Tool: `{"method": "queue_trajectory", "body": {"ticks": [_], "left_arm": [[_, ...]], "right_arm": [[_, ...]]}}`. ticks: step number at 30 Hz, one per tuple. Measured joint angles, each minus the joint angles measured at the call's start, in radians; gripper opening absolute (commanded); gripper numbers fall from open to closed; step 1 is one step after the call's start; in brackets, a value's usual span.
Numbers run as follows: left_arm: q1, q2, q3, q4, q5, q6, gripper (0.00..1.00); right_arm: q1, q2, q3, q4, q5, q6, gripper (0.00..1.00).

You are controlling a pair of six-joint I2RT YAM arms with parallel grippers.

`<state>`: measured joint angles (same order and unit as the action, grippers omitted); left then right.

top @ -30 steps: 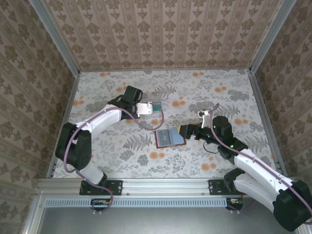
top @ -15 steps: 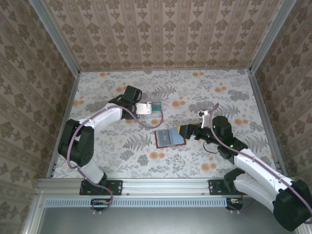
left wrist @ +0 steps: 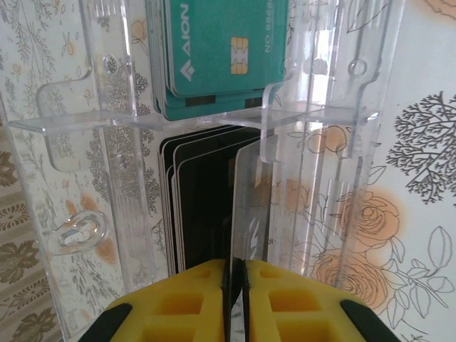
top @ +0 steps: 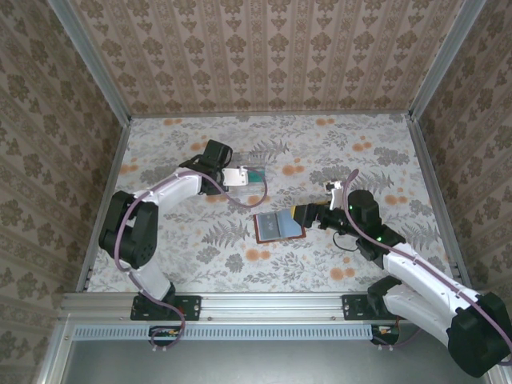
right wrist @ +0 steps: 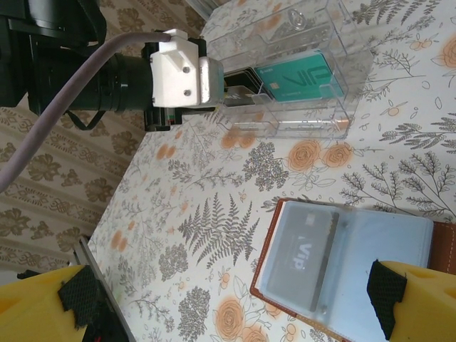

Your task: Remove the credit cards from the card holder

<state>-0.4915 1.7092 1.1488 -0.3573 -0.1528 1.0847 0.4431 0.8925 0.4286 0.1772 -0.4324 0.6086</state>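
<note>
1. Reaching into the clear tray [left wrist: 107,121] at upper centre of the overhead view, the left gripper [left wrist: 235,285] lines up w/ the near compartment. There the black cards [left wrist: 203,206] lie stacked, faces up. The teal cards [left wrist: 221,50] fill the far compartment, at the top of the wrist frame.
2. Its pads sit nearly together, w/ just a thin dark slit btwn them. We cannot tell whether a card's edge sits in that slit. Such a narrow stance suits a thin card pinched by its edge, we reckon.
3. The card holder [top: 278,225] lies open and flat at centre of the overhead view, lining up, well apart from the tray. A grey card [right wrist: 303,253] marked "VIP" sits in one pocket, lower centre of the right wrist frame, so by our reading the job isn't done.
4. The right gripper [top: 304,214], jaws spread wide, waits at the holder's right edge. It is prob. there to steady the holder while cards come out. Whether it touches the holder we can't tell.
5. We judge the grey card is next. It's thin and flush w/ the lining, so hard to pinch, and an unpinned holder could slide on the table [top: 200,256].
</note>
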Motion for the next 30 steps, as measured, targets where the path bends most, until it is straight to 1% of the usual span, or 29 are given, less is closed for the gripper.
{"method": "queue_trajectory", "body": {"ticks": [6, 8, 12, 18, 30], "left_arm": [[0.003, 0.014, 0.005, 0.005, -0.001, -0.006, 0.21], [0.002, 0.017, 0.006, 0.006, -0.003, -0.009, 0.25], [0.003, 0.019, 0.021, 0.008, -0.005, -0.013, 0.26], [0.006, 0.02, 0.025, 0.014, -0.013, -0.018, 0.32], [0.016, 0.05, 0.051, 0.031, -0.046, -0.024, 0.33]], "right_arm": [[0.0, 0.0, 0.0, 0.0, 0.0, 0.0, 1.0], [0.0, 0.0, 0.0, 0.0, 0.0, 0.0, 1.0], [0.0, 0.0, 0.0, 0.0, 0.0, 0.0, 1.0], [0.0, 0.0, 0.0, 0.0, 0.0, 0.0, 1.0], [0.0, 0.006, 0.0, 0.003, 0.0, 0.0, 1.0]]}}
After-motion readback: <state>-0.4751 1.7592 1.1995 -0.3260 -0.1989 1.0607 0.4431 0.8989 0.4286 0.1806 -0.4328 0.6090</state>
